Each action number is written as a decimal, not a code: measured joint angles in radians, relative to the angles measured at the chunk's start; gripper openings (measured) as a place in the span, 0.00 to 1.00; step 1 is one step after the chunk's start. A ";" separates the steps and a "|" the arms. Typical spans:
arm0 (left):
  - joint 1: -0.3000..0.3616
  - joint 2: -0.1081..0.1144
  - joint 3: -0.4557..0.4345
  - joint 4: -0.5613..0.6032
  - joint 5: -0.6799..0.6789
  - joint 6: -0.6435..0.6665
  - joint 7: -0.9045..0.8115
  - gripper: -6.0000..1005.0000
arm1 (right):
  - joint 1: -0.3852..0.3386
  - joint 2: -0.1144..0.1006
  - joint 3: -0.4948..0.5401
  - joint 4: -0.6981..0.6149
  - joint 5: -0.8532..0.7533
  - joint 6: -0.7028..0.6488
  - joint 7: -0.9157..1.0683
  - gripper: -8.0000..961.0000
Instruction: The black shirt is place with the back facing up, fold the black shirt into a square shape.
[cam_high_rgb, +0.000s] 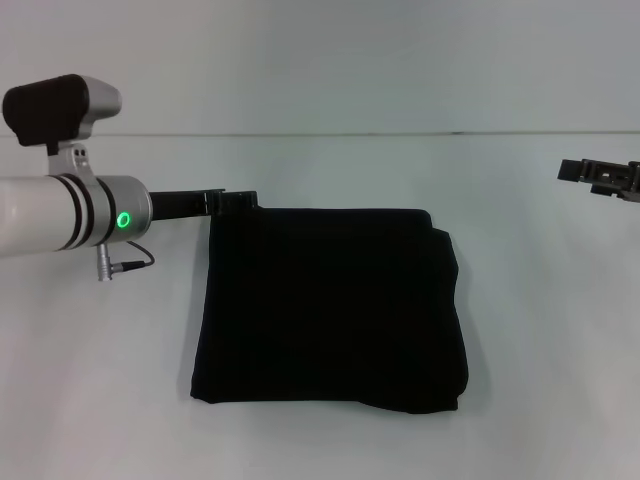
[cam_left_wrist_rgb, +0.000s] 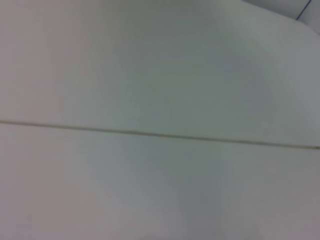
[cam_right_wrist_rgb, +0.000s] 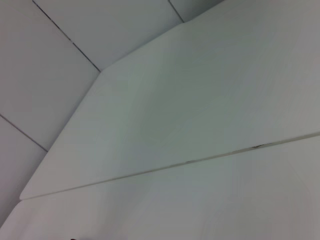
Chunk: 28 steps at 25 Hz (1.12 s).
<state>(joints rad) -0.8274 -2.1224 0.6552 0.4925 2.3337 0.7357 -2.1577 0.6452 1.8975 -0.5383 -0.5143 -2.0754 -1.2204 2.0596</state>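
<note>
The black shirt (cam_high_rgb: 330, 305) lies folded into a rough square in the middle of the white table (cam_high_rgb: 90, 400), with no lettering showing. My left gripper (cam_high_rgb: 236, 200) reaches in from the left and sits at the shirt's far left corner, touching or just over its edge. My right gripper (cam_high_rgb: 598, 178) hangs above the table at the far right, well away from the shirt. Both wrist views show only bare white surface with a thin seam; the shirt is out of view in them.
The table's white surface goes on beyond a thin seam behind the shirt. The left arm's white forearm with a green light (cam_high_rgb: 123, 220) and a small cable (cam_high_rgb: 125, 262) lies over the table's left side.
</note>
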 joint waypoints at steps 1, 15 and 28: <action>-0.001 0.000 0.003 -0.007 0.000 -0.006 0.001 0.94 | 0.000 0.000 0.000 0.000 0.000 0.001 0.000 0.90; -0.010 -0.001 0.025 -0.029 0.001 -0.015 0.010 0.85 | 0.001 0.000 0.000 -0.001 0.001 0.007 -0.002 0.90; -0.002 -0.001 0.025 -0.025 -0.005 -0.028 0.012 0.53 | -0.003 0.003 0.000 -0.001 0.001 0.008 -0.009 0.90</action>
<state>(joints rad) -0.8296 -2.1230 0.6799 0.4676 2.3287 0.7075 -2.1462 0.6422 1.9009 -0.5384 -0.5154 -2.0749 -1.2128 2.0510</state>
